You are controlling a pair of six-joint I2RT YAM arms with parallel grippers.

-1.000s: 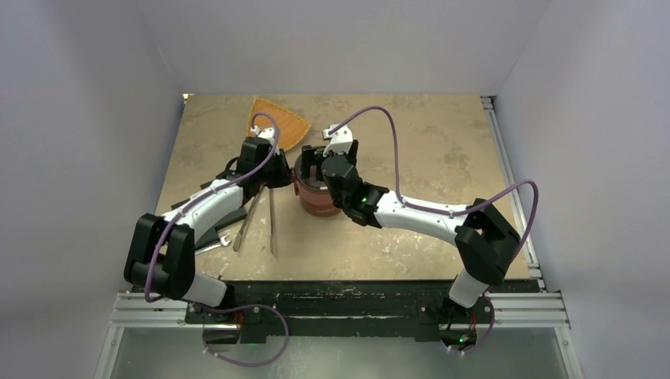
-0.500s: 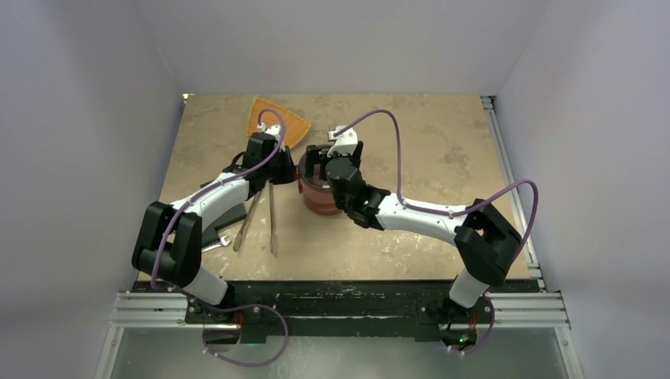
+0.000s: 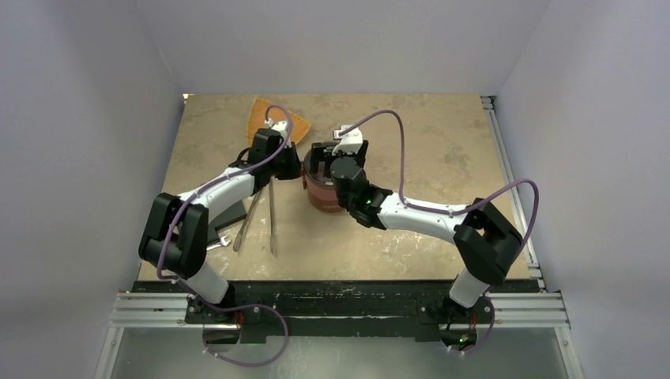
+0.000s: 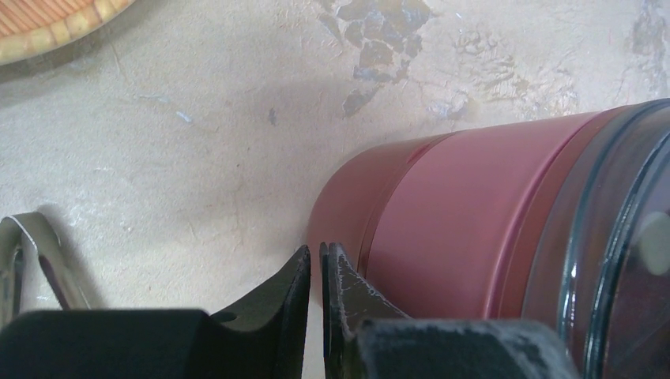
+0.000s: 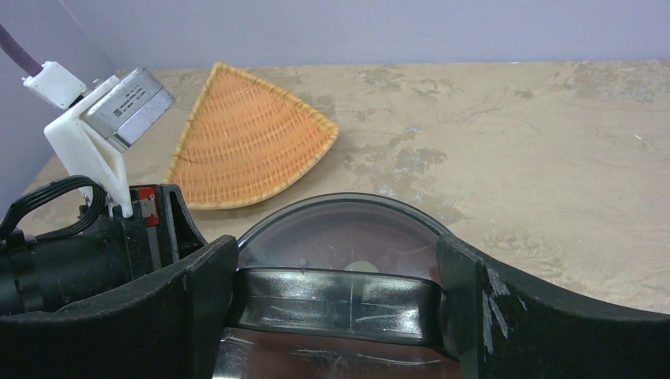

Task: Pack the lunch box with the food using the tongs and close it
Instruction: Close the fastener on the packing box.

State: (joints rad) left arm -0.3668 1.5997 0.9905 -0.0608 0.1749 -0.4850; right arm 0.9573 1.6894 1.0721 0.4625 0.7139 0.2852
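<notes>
The dark-red lunch box (image 3: 319,197) stands mid-table with its smoky clear top lid (image 5: 340,233) on. My right gripper (image 3: 322,163) reaches over it, its jaws closed wide on the ends of the lid's raised handle bar (image 5: 340,304). A pale round piece of food (image 5: 361,267) shows dimly through the lid. My left gripper (image 4: 316,254) is shut and empty, with its tips low beside the lunch box wall (image 4: 474,221); whether they touch it I cannot tell. The silvery tongs (image 3: 261,215) lie on the table, left of the box.
An orange fan-shaped woven tray (image 3: 278,122) lies behind the left gripper. A short silver wrench (image 3: 215,243) rests near a dark block (image 3: 225,217) under the left arm. White walls enclose the table on three sides.
The left gripper finished closing and moved back and right, up against the lunch box. The right gripper and the lunch box shifted slightly right and away.
</notes>
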